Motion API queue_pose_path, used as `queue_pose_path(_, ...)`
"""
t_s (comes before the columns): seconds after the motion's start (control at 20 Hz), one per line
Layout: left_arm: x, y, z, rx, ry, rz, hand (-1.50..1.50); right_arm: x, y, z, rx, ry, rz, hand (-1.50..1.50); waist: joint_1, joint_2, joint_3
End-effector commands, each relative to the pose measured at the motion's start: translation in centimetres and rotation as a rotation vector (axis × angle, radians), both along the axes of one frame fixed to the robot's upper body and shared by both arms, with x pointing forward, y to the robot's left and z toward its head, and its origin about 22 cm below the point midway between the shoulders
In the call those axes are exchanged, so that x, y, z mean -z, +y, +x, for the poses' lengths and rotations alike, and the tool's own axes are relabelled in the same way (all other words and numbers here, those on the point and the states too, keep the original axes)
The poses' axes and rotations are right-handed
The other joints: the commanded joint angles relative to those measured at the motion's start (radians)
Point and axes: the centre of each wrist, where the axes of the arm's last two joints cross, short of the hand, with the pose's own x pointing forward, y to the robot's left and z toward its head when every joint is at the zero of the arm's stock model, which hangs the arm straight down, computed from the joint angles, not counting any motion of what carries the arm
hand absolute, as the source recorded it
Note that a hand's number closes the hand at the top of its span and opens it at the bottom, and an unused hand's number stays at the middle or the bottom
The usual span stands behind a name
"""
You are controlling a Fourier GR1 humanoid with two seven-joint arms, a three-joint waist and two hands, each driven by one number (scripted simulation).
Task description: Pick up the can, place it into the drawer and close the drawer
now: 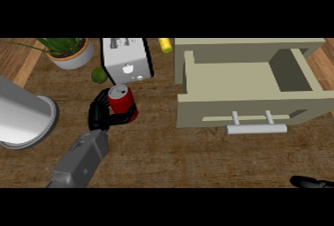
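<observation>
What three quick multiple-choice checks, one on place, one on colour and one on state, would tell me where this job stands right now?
1. Where is the can?
A. inside the drawer
B. on the counter left of the drawer
C. on top of the toaster

2. What colour is the can's body?
A. red
B. blue
C. green

3. What state is the drawer in?
A. shut
B. pulled open with nothing showing inside
C. open with the can in it

Key: 1 B, it stands in front of the toaster with the left hand curled round it. 2 A, red shows below its silver top. 3 B, its bare floor shows behind the handle.
</observation>
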Motion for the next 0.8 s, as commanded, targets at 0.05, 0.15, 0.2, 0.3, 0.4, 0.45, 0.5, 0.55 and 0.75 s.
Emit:
queue_pose_path(0.05, -2.4, -2.5, 2.3, 0.219, -0.041, 0.005, 1.50, -0.9, -2.1, -0.6, 0.018, -0.023, -0.015, -1.50, 0.004, -0.003, 0.001)
queue_pose_path(0.15, -2.9, -4.2, 2.4, 0.281, -0.021, 0.006, 1.50, 0.8, 0.2, -0.8, 0.031, 0.010, -0.025, -1.50, 0.023, -0.007, 0.001)
queue_pose_path(0.2, -4.8, -4.1, 3.9, 0.265, -0.021, 0.026, 1.50, 0.3, -1.3, -0.6, 0.045, -0.015, -0.011, -1.50, 0.017, -0.005, 0.001)
queue_pose_path(0.3, -7.9, -3.4, 5.7, 0.311, -0.054, 0.063, 1.50, -0.7, 0.1, -0.8, 0.041, 0.004, 0.002, -1.50, 0.028, -0.010, 0.001)
queue_pose_path(0.4, -8.4, -5.7, 5.2, 0.327, -0.080, 0.087, 1.50, -0.3, 0.2, -1.2, 0.063, -0.002, -0.007, -1.50, 0.036, -0.013, 0.002)
queue_pose_path(0.45, -9.9, -7.2, 5.9, 0.338, -0.101, 0.078, 1.50, -2.4, 0.3, -1.6, 0.063, -0.001, -0.011, -1.50, 0.033, -0.013, 0.001)
queue_pose_path(0.5, -11.1, -6.6, 6.4, 0.334, -0.102, 0.106, 1.50, -0.3, -0.7, -0.9, 0.071, 0.000, -0.006, -1.50, 0.033, -0.011, 0.002)
queue_pose_path(0.55, -12.1, -6.7, 6.3, 0.361, -0.084, 0.081, 1.50, -0.6, -1.7, -1.9, 0.066, 0.004, -0.024, -1.50, 0.034, -0.014, 0.002)
queue_pose_path(0.75, -15.5, -10.0, 6.2, 0.412, -0.091, 0.082, 1.50, -2.5, -2.5, 0.6, 0.079, -0.008, -0.005, -1.50, 0.038, -0.011, 0.001)
